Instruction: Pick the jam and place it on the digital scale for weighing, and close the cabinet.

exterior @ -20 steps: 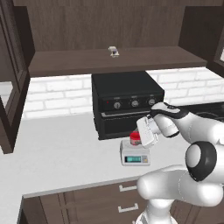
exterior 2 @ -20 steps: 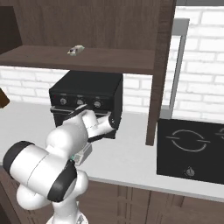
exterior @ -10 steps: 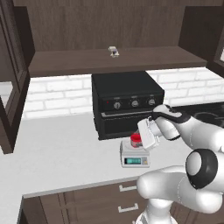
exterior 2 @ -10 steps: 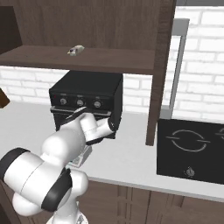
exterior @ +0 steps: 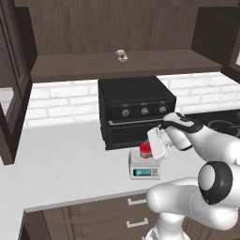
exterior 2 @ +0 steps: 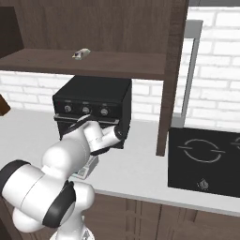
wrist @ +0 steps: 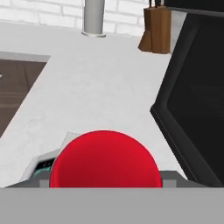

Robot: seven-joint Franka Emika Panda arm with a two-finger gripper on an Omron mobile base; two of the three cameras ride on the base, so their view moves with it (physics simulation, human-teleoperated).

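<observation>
The jam (exterior: 146,149) sits on the digital scale (exterior: 144,167), directly before the tool (exterior: 157,146), whose grip cannot be told.

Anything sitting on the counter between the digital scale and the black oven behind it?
No. In the left base view the digital scale with the jam on it stands just before the black oven, with bare counter between them.

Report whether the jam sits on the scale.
On it: the jam rests upright on the digital scale, beside the gripper.
</observation>
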